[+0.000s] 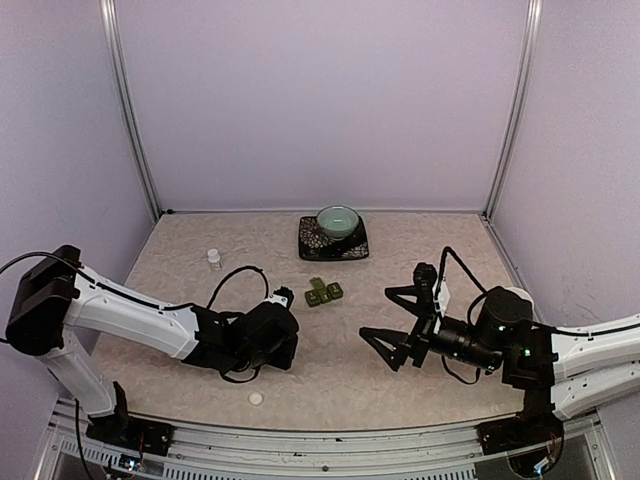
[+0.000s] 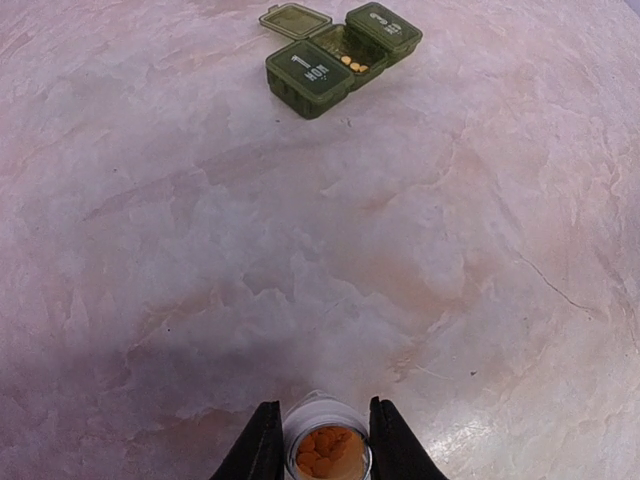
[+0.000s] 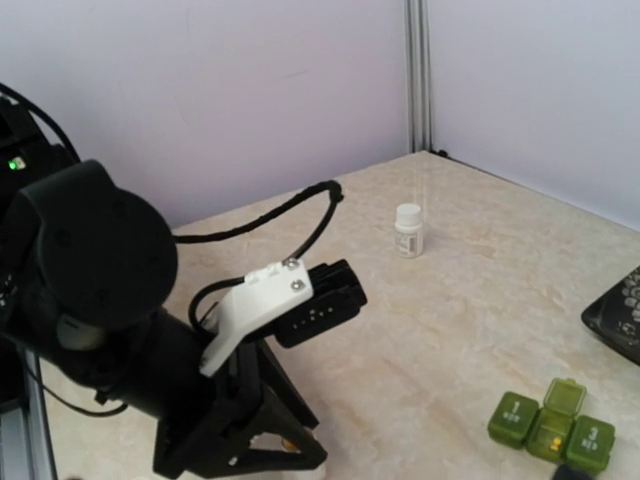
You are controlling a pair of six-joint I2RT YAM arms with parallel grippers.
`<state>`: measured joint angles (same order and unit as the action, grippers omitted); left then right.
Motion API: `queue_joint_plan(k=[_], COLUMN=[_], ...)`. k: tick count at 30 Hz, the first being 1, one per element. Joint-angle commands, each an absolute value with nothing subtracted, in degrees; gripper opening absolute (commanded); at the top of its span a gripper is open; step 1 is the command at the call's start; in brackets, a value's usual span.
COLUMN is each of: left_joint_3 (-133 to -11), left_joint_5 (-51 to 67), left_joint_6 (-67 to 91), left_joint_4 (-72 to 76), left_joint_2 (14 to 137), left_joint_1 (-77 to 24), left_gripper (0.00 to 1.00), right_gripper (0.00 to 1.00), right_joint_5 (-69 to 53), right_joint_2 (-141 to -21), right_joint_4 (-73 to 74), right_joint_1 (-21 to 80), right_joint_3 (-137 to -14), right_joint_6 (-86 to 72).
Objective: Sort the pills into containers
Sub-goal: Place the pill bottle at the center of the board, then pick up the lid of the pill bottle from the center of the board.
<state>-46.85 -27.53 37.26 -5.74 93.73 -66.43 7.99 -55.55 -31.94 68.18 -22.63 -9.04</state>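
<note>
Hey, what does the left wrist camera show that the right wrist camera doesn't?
Only the left wrist view: the left gripper closed on an open pill vial, looking down at the orange pills inside it.
Only the right wrist view: the left arm from outside, a small white capped bottle standing beyond it, a dark tray corner, and the walls.
Both: the green containers on the table, middle lid open.

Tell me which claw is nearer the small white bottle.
Left. The left claw, shut on a pill vial, is a short way right of and in front of the white bottle. The open right claw is much farther right, beyond the pill box.
</note>
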Motion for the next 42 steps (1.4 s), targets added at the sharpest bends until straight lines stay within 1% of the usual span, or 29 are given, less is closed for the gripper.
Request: queue_joint_plan(k=[1, 5, 10, 15, 17, 23, 25, 27, 33, 39, 42], left_joint_3=[-45.0, -44.2, -44.1, -44.2, -44.0, -43.8, -43.4, -42.5, -39.1, -37.9, -37.7], left_joint_5=[-29.5, -29.3, -29.1, -29.3, -29.7, -29.3, -27.7, -25.3, -17.5, -15.1, -14.9], left_joint_6=[38.3, 39.0, 39.0, 39.4, 39.6, 42.5, 44.6, 46.6, 51.7, 53.3, 52.8], left_joint_4=[-1.2, 0.4, 0.5, -0.3, -0.9, -8.1, -12.4, -15.9, -22.2, -25.3, -25.4], left_joint_2=[94.5, 94.9, 95.5, 95.3, 94.0, 85.0, 81.8, 79.6, 75.9, 77.5, 78.9], left_joint_1=[-66.0, -65.9, -65.9, -65.9, -65.9, -67.4, -68.8, -70.3, -74.1, -76.0, -75.9], left_gripper=[0.3, 0.31, 0.44, 0.51, 0.57, 0.89, 0.95, 0.96, 0.91, 0.85, 0.8], right_gripper=[1.0, 1.0, 1.0, 1.0, 1.0, 1.0, 1.0, 1.0, 1.0, 1.0, 1.0], right_joint_5=[8.7, 8.6, 8.6, 8.6, 8.6, 8.7, 8.6, 8.5, 7.5, 6.6, 6.5], right_joint_2=[-54.9, -55.0, -55.4, -55.6, -55.8, -57.0, -57.3, -57.2, -57.8, -58.1, -57.5], right_joint_4=[-31.0, -31.0, -30.8, -30.5, -30.4, -27.7, -27.1, -27.1, -26.4, -25.5, -25.4], right_joint_1=[68.5, 68.5, 68.5, 68.5, 68.5, 68.5, 68.4, 68.5, 68.5, 68.5, 68.5], right_joint_3=[-21.9, -22.1, -22.5, -22.9, -23.1, -24.8, -25.2, -25.2, -26.5, -28.0, -27.9], right_joint_6=[-9.8, -9.5, -9.2, -8.9, -8.9, -9.0, -8.9, -9.0, -8.8, -8.4, -8.7])
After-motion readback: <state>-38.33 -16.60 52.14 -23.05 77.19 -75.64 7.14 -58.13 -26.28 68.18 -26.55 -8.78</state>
